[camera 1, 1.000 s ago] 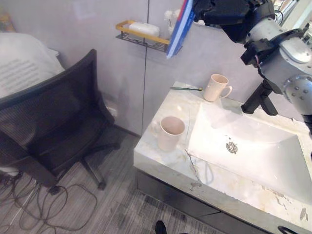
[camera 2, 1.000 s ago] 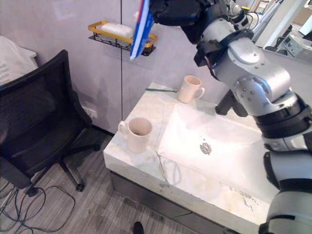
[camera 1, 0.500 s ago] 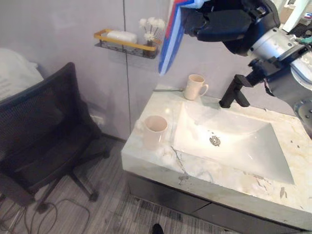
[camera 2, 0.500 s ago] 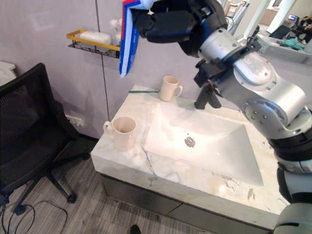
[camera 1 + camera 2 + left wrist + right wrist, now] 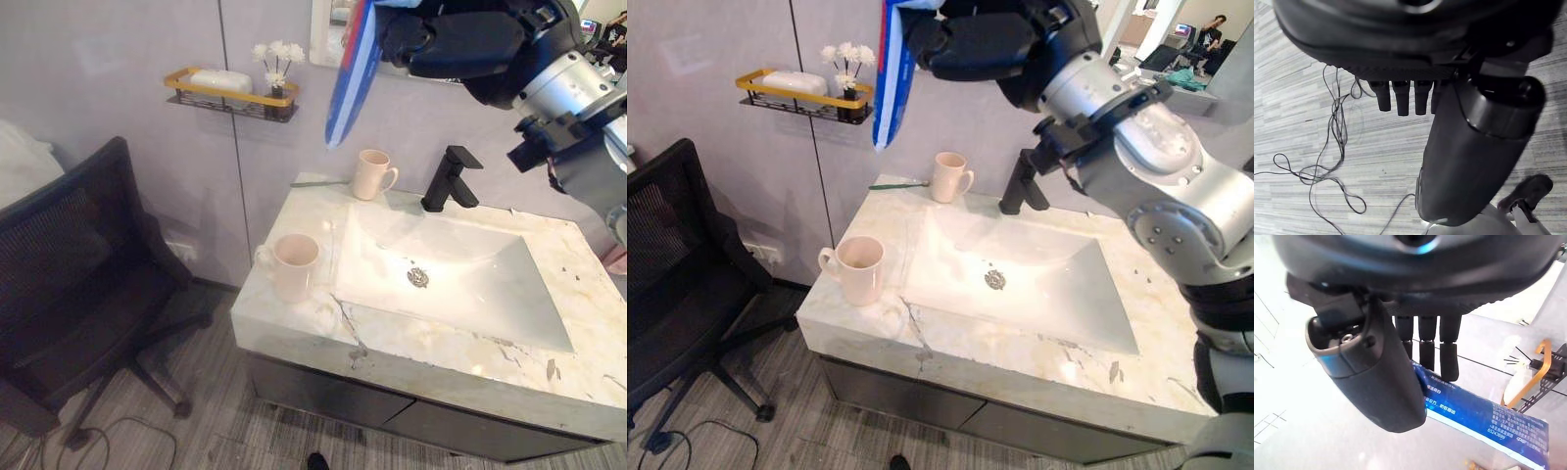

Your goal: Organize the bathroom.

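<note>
Since a second ago the camera has swung, so the whole sink now shows, and the right robot hand (image 5: 985,44) still holds the blue tube (image 5: 892,78) high above the far left end of the tabletop (image 5: 294,328); the mugs and the toothbrush lie where they were. In the right wrist view the thumb and fingers (image 5: 1449,360) pinch the tube's upper end, and it hangs down against the grey wall near the wall shelf (image 5: 230,93).

Two cream mugs stand on the marble: one mug (image 5: 292,266) at the near left beside the white basin (image 5: 460,284), the other mug (image 5: 370,174) at the back, just left of the single black tap (image 5: 446,178). One green toothbrush (image 5: 899,185) lies flat beside the back mug. The shelf carries one white bar and one small vase of white flowers (image 5: 274,61). One black office chair (image 5: 78,264) stands on the floor to the left.

The left robot hand (image 5: 1415,95) hangs over the floor, fingers loosely bent and holding nothing.
</note>
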Controlling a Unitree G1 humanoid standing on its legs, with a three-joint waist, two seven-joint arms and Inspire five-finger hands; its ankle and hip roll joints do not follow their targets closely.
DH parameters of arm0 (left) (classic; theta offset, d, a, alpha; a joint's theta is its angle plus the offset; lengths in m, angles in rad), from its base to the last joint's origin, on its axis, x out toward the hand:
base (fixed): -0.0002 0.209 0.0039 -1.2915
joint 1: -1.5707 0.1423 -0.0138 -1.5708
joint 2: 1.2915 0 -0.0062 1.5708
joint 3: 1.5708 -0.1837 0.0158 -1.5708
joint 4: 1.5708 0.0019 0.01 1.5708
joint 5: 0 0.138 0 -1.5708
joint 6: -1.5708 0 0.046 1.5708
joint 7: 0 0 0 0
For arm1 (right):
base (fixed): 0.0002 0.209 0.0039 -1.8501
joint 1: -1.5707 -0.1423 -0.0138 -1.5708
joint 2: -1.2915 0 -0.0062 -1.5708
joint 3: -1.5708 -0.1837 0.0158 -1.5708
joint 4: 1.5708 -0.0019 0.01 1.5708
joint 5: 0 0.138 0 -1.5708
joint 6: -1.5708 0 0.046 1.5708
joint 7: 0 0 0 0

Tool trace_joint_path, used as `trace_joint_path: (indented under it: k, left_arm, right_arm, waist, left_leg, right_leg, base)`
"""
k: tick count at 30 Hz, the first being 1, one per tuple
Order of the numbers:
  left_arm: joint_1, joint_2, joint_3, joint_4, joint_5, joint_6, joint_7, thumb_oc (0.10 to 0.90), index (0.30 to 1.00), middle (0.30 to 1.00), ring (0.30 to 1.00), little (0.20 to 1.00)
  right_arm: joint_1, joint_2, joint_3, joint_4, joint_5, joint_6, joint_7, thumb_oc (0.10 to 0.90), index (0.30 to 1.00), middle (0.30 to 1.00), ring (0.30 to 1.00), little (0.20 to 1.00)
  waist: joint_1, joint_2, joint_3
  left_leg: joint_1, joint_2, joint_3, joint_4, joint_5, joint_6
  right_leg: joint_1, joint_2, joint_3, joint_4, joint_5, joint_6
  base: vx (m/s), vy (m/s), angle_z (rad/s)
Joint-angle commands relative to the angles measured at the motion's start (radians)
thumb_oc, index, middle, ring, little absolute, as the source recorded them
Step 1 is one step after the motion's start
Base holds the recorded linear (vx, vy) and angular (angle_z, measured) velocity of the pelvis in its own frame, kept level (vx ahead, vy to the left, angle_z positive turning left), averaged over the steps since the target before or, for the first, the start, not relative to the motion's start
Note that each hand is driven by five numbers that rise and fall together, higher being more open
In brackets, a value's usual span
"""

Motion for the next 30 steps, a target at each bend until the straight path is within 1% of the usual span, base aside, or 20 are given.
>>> trace_joint_path:
  k: [1,4,5,7,9,10,11,12,14,15,18,20,21,22,23,25,26,27,28,30]
  left_arm:
    - [0.011,0.084,-0.017,0.058,-0.039,0.03,0.029,0.8,0.9,0.9,0.9,0.9]
    - [-0.015,0.083,-0.024,0.053,-0.033,0.006,0.031,0.8,0.9,0.9,0.9,0.9]
    - [-0.019,0.083,-0.036,0.05,-0.032,-0.007,0.027,0.8,0.9,0.9,0.9,0.9]
    - [-0.026,0.084,-0.042,0.043,-0.035,-0.019,0.026,0.8,0.9,0.9,0.9,0.9]
    - [-0.041,0.08,-0.047,0.041,0.001,-0.016,0.004,0.8,0.9,0.9,0.9,0.9]
    - [-0.043,0.081,-0.047,0.041,0.03,-0.014,-0.01,0.8,0.9,0.9,0.9,0.9]
    - [-0.05,0.081,-0.052,0.046,0.079,-0.015,-0.044,0.8,0.9,0.9,0.9,0.9]
    - [-0.056,0.072,-0.07,0.051,0.064,-0.01,-0.039,0.8,0.9,0.9,0.9,0.9]
    - [-0.063,0.061,-0.084,0.049,0.068,-0.002,-0.042,0.8,0.9,0.9,0.9,0.9]
    - [-0.077,0.054,-0.108,0.043,0.062,0.008,-0.053,0.8,0.9,0.9,0.9,0.9]
    - [-0.087,0.043,-0.119,0.039,0.022,0.026,-0.038,0.8,0.9,0.9,0.9,0.9]
    - [-0.084,0.031,-0.136,0.035,-0.015,0.054,0.002,0.8,0.9,0.9,0.9,0.9]
    - [-0.08,0.032,-0.134,0.035,-0.022,0.059,0.015,0.8,0.9,0.9,0.9,0.9]
    - [-0.079,0.032,-0.133,0.035,-0.022,0.06,0.017,0.8,0.9,0.9,0.9,0.9]
    - [-0.069,0.042,-0.121,0.035,-0.025,0.06,0.029,0.8,0.9,0.9,0.9,0.9]
    - [-0.058,0.054,-0.106,0.034,-0.014,0.052,0.031,0.8,0.9,0.9,0.9,0.9]
    - [-0.038,0.073,-0.089,0.034,-0.006,0.042,0.036,0.8,0.9,0.9,0.9,0.9]
    - [-0.033,0.078,-0.088,0.034,-0.006,0.04,0.036,0.8,0.9,0.9,0.9,0.9]
    - [-0.034,0.086,-0.085,0.041,-0.009,0.044,0.04,0.8,0.9,0.9,0.9,0.9]
    - [-0.04,0.086,-0.08,0.048,-0.007,0.045,0.035,0.8,0.9,0.9,0.9,0.9]
  right_arm:
    - [-0.068,0.058,-0.196,0.101,0.02,-0.103,-0.075,0.4,0.3,0.3,0.3,0.3]
    - [-0.079,0.07,-0.19,0.088,-0.007,-0.09,-0.107,0.4,0.3,0.3,0.3,0.3]
    - [-0.079,0.072,-0.195,0.082,-0.017,-0.086,-0.112,0.4,0.3,0.3,0.3,0.3]
    - [-0.082,0.08,-0.204,0.087,-0.029,-0.087,-0.103,0.4,0.3,0.3,0.3,0.3]
    - [-0.078,0.099,-0.206,0.113,-0.049,-0.106,-0.092,0.4,0.3,0.3,0.3,0.3]
    - [-0.083,0.101,-0.205,0.128,-0.057,-0.098,-0.093,0.4,0.3,0.3,0.3,0.3]
    - [-0.096,0.124,-0.2,0.157,-0.089,-0.083,-0.079,0.4,0.3,0.3,0.3,0.3]
    - [-0.091,0.138,-0.195,0.184,-0.108,-0.101,-0.062,0.4,0.3,0.3,0.3,0.3]
    - [-0.087,0.141,-0.193,0.208,-0.108,-0.121,-0.055,0.4,0.3,0.3,0.3,0.3]
    - [-0.094,0.149,-0.186,0.228,-0.098,-0.146,-0.057,0.4,0.3,0.3,0.3,0.3]
    - [-0.094,0.161,-0.189,0.231,-0.086,-0.164,-0.061,0.4,0.3,0.3,0.3,0.3]
    - [-0.086,0.184,-0.187,0.212,-0.073,-0.188,-0.079,0.4,0.3,0.3,0.3,0.3]
    - [-0.083,0.19,-0.179,0.202,-0.075,-0.195,-0.093,0.4,0.3,0.3,0.3,0.3]
    - [-0.083,0.192,-0.176,0.2,-0.076,-0.197,-0.097,0.4,0.3,0.3,0.3,0.3]
    - [-0.081,0.191,-0.169,0.18,-0.08,-0.198,-0.119,0.4,0.3,0.3,0.3,0.3]
    - [-0.073,0.19,-0.174,0.171,-0.083,-0.197,-0.126,0.4,0.3,0.3,0.3,0.3]
    - [-0.065,0.192,-0.192,0.164,-0.09,-0.19,-0.127,0.4,0.3,0.3,0.3,0.3]
    - [-0.065,0.193,-0.197,0.169,-0.093,-0.189,-0.123,0.4,0.3,0.3,0.3,0.3]
    - [-0.081,0.198,-0.192,0.185,-0.11,-0.195,-0.113,0.4,0.3,0.3,0.3,0.3]
    - [-0.09,0.196,-0.186,0.189,-0.113,-0.197,-0.111,0.4,0.3,0.3,0.3,0.3]
  waist:
    - [0.047,-0.02,-0.033]
    - [0.053,-0.049,-0.022]
    - [0.06,-0.058,-0.007]
    - [0.074,-0.065,0.007]
    - [0.092,-0.077,0.013]
    - [0.088,-0.082,0.002]
    - [0.087,-0.088,0.003]
    - [0.09,-0.086,-0.001]
    - [0.077,-0.076,-0.013]
    - [0.053,-0.056,-0.024]
    - [0.037,-0.045,-0.028]
    - [0.024,-0.029,-0.016]
    - [0.022,-0.022,-0.011]
    - [0.022,-0.02,-0.011]
    - [0.018,-0.001,-0.006]
    - [0.02,0.009,-0.008]
    - [0.035,0.023,-0.008]
    - [0.038,0.025,-0.011]
    - [0.051,0.006,-0.026]
    - [0.06,-0.005,-0.034]
  left_leg:
    - [-0.089,0.012,0.03,0.22,-0.127,-0.01]
    - [-0.175,0.023,0.047,0.41,-0.166,-0.037]
    - [-0.228,0.041,0.004,0.512,-0.159,-0.06]
    - [-0.284,0.057,-0.057,0.592,-0.146,-0.081]
    - [-0.293,0.111,-0.081,0.584,-0.169,-0.075]
    - [-0.266,0.134,-0.077,0.578,-0.201,-0.075]
    - [-0.249,0.122,-0.096,0.576,-0.201,-0.058]
    - [-0.229,0.091,-0.1,0.549,-0.219,-0.041]
    - [-0.194,0.073,-0.058,0.492,-0.206,-0.037]
    - [-0.143,0.067,-0.028,0.373,-0.163,-0.042]
    - [-0.108,0.035,-0.026,0.297,-0.144,-0.043]
    - [-0.092,-0.014,-0.008,0.246,-0.136,-0.04]
    - [-0.091,-0.021,-0.003,0.23,-0.131,-0.035]
    - [-0.09,-0.022,-0.001,0.225,-0.129,-0.033]
    - [-0.095,-0.017,-0.001,0.218,-0.127,-0.023]
    - [-0.1,-0.01,0.009,0.221,-0.128,-0.022]
    - [-0.106,0.014,0.004,0.22,-0.115,-0.026]
    - [-0.11,0.019,0.004,0.216,-0.11,-0.027]
    - [-0.125,0.012,0.001,0.206,-0.099,-0.035]
    - [-0.134,0.006,-0.01,0.202,-0.091,-0.044]
  right_leg:
    - [-0.038,-0.058,-0.062,0.336,-0.243,0.094]
    - [-0.016,-0.059,-0.087,0.327,-0.24,0.053]
    - [0.003,-0.052,-0.097,0.326,-0.247,0.035]
    - [0.021,-0.042,-0.108,0.32,-0.25,0.014]
    - [0.046,-0.043,-0.149,0.311,-0.256,-0.015]
    - [0.054,-0.045,-0.15,0.304,-0.261,-0.011]
    - [0.062,-0.048,-0.154,0.278,-0.231,-0.013]
    - [0.061,-0.054,-0.156,0.269,-0.224,-0.004]
    - [0.052,-0.058,-0.158,0.247,-0.204,0.012]
    - [0.03,-0.059,-0.156,0.227,-0.189,0.031]
    - [0.016,-0.071,-0.134,0.187,-0.159,0.056]
    - [-0.009,-0.092,-0.097,0.133,-0.1,0.101]
    - [-0.019,-0.101,-0.074,0.132,-0.09,0.111]
    - [-0.022,-0.103,-0.067,0.133,-0.089,0.113]
    - [-0.039,-0.117,-0.03,0.164,-0.098,0.122]
    - [-0.044,-0.122,-0.023,0.2,-0.121,0.125]
    - [-0.044,-0.126,-0.05,0.285,-0.172,0.118]
    - [-0.04,-0.123,-0.047,0.293,-0.184,0.119]
    - [-0.013,-0.124,-0.049,0.244,-0.175,0.123]
    - [-0.001,-0.121,-0.063,0.2,-0.156,0.119]
  base:
    - [-0.08,-0.182,-0.1]
    - [-0.04,-0.211,0.17]
    - [-0.05,-0.211,0.67]
    - [-0.07,-0.131,0.83]
    - [-0.01,-0.101,0.65]
    - [0.04,-0.027,0.19]
    - [0.04,0.025,0.47]
    - [-0.03,0.062,0.6]
    - [-0.03,0.151,0.3]
    - [-0.06,0.189,0.07]
    - [-0.08,0.244,0.21]
    - [-0.19,0.278,-0.29]
    - [-0.2,0.227,-0.54]
    - [-0.16,0.15,-0.5]
    - [-0.12,0.105,-0.33]
    - [-0.11,0.075,-0.06]
    - [-0.1,0.022,0.1]
    - [-0.14,-0.039,0.14]
    - [-0.1,-0.062,0.01]
    - [-0.06,-0.049,-0.13]
